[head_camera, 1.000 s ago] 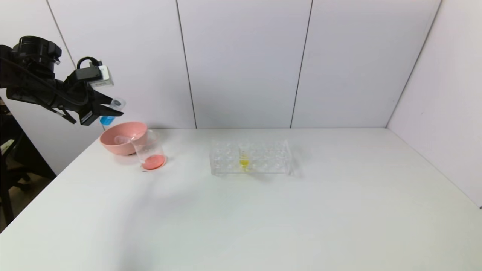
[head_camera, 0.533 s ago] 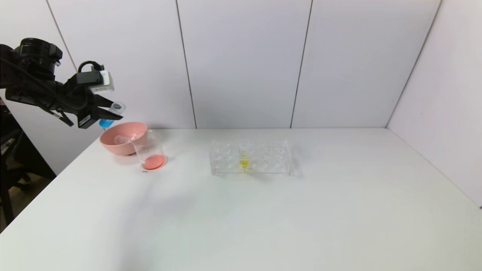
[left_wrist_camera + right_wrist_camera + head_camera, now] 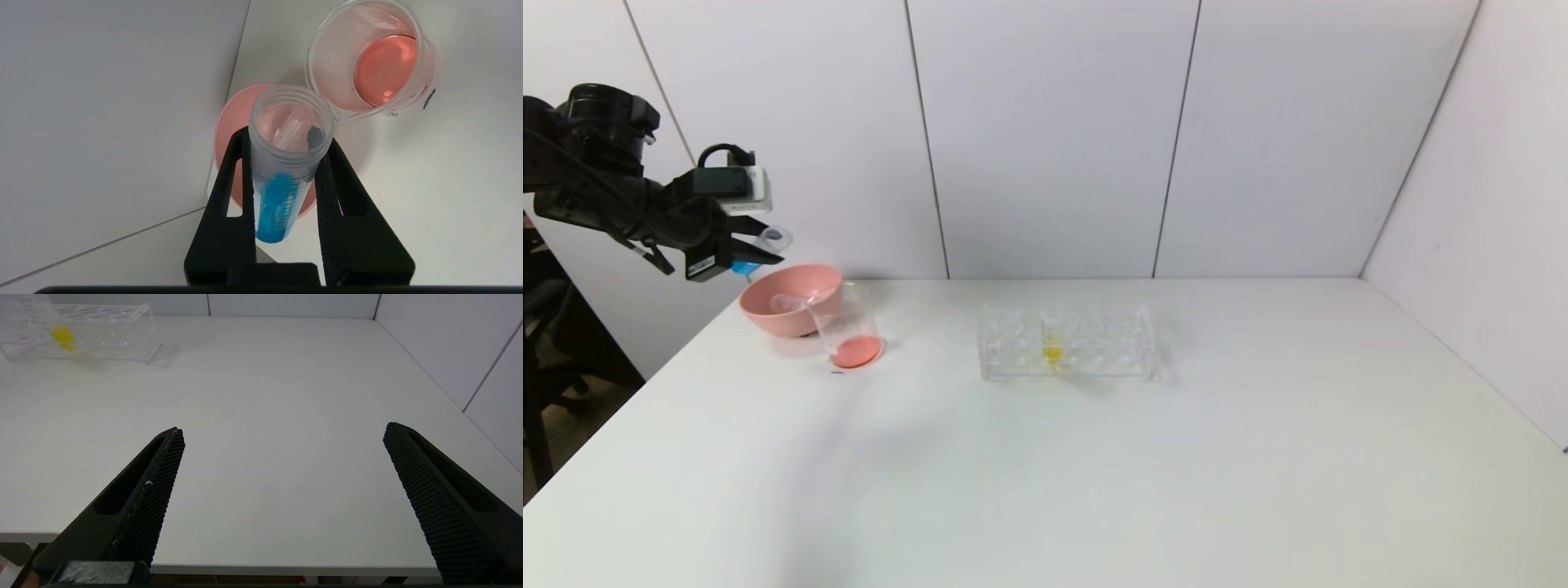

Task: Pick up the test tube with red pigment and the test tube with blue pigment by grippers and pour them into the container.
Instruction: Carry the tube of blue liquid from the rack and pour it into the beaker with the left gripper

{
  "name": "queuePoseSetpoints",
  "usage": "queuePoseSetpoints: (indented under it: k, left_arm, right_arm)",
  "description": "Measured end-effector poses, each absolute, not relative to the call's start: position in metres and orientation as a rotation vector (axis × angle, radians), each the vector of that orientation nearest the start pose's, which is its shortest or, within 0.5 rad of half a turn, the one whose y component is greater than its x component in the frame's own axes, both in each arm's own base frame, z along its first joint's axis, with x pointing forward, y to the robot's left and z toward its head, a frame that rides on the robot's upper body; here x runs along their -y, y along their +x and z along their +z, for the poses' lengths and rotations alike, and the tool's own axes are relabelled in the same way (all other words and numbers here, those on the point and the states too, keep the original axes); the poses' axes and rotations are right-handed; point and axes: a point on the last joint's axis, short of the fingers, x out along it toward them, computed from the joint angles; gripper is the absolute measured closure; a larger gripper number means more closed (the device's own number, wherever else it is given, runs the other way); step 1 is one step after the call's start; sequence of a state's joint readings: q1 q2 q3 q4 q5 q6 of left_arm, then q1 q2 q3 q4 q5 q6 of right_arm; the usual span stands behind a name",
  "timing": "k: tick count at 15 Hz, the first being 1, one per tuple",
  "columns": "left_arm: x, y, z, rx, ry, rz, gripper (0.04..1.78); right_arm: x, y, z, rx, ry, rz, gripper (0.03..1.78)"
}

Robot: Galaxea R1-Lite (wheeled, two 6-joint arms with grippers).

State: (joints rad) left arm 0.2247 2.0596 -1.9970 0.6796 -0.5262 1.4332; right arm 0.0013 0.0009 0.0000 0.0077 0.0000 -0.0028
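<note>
My left gripper (image 3: 761,251) hangs in the air at the far left, above the pink bowl, shut on the test tube with blue pigment (image 3: 278,196). The tube (image 3: 743,267) is tilted well over, its open mouth pointing toward the container, and the blue liquid still sits in its round end. In the left wrist view the black fingers (image 3: 229,183) clamp the tube on both sides. The container (image 3: 849,331) is a clear beaker with red-orange liquid in its bottom (image 3: 384,69). The test tube with red pigment is out of view. My right gripper (image 3: 284,430) is open over bare table.
The pink bowl (image 3: 768,314) touches the beaker's far left side, and an empty clear tube lies in it. A clear tube rack (image 3: 1094,347) stands mid-table with a yellow-liquid tube (image 3: 1052,349) in it. The table's left edge runs close to the bowl.
The left gripper has rotated, so the blue tube lies flatter and its mouth has dropped lower. The beaker, bowl and rack have not moved.
</note>
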Motion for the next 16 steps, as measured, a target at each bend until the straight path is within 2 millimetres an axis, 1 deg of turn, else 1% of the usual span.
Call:
queuePoseSetpoints:
  k: [4,8,16]
  left_arm:
    - [-0.0736,0.3874,0.2606,-0.353,1.096,-0.713,1.38]
    - [-0.0716,0.387,0.2576,-0.42,1.111,-0.694,1.38]
    - [-0.0668,0.3878,0.2566,-0.472,1.14,-0.665,1.38]
  right_arm:
    - [0.0,-0.0227,0.0747,-0.009,-0.003,0.001,0.04]
    - [0.0,-0.0227,0.0747,-0.009,-0.003,0.001,0.04]
    - [0.0,-0.0227,0.0748,-0.008,-0.003,0.001,0.04]
